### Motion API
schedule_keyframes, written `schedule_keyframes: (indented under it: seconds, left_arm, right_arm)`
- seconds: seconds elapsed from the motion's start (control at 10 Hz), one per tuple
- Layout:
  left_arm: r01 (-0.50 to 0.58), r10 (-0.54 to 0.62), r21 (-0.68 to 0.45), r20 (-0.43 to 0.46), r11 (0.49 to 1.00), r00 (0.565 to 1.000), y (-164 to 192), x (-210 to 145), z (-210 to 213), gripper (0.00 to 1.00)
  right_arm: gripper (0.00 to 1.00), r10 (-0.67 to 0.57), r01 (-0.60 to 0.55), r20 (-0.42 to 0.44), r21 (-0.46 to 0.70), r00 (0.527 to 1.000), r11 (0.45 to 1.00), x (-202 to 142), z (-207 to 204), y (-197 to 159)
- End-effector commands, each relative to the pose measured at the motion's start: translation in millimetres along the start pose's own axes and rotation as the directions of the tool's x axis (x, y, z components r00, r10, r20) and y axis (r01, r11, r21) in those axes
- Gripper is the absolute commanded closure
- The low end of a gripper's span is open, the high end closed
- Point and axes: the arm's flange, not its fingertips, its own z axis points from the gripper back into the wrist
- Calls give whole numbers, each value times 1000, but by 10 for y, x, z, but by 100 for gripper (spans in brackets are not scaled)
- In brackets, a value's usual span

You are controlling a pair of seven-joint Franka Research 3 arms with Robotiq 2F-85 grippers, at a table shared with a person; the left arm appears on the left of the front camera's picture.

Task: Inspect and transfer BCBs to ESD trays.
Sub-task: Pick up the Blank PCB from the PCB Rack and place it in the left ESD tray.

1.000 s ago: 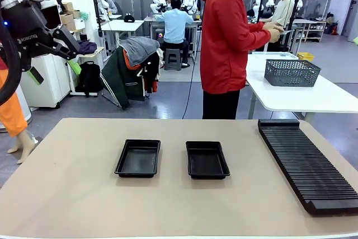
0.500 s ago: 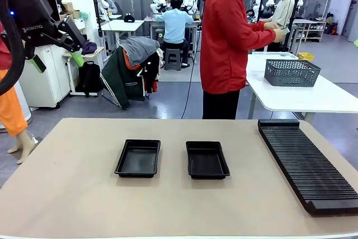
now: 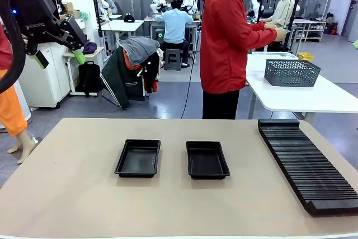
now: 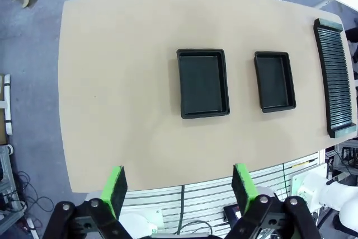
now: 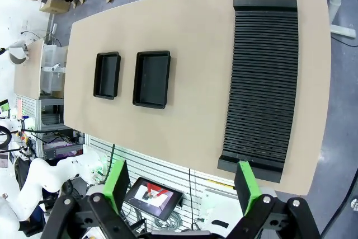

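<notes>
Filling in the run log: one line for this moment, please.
left gripper: open, high up | right gripper: open, high up | ESD trays: both empty | person: far side, turned aside

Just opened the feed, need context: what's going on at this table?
The left gripper and right gripper hang open high above the table. The two ESD trays lie empty mid-table, the black slotted rack at the robot's right. The person in red stands at the far side, turned toward the white table behind.

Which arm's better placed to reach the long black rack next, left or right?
Probably right: the rack lies along the table's right edge, below the right gripper, jaws open. The left gripper hangs high at far left.
</notes>
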Motion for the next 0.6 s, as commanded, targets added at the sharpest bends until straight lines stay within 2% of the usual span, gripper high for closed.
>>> schedule_keyframes:
  seconds: [0.0,0.1,0.5]
  left_arm:
    - [36,-36,-9,-4,999,999,-2,19,-36,0]
    - [0,0,0,0,1000,1000,0,0,0,0]
    - [0,0,0,0,1000,1000,0,0,0,0]
  right_arm:
    - [0,2,-2,2,0,1000,1000,-8,12,8]
    - [0,2,-2,2,0,1000,1000,-8,12,8]
    - [0,2,-2,2,0,1000,1000,-8,12,8]
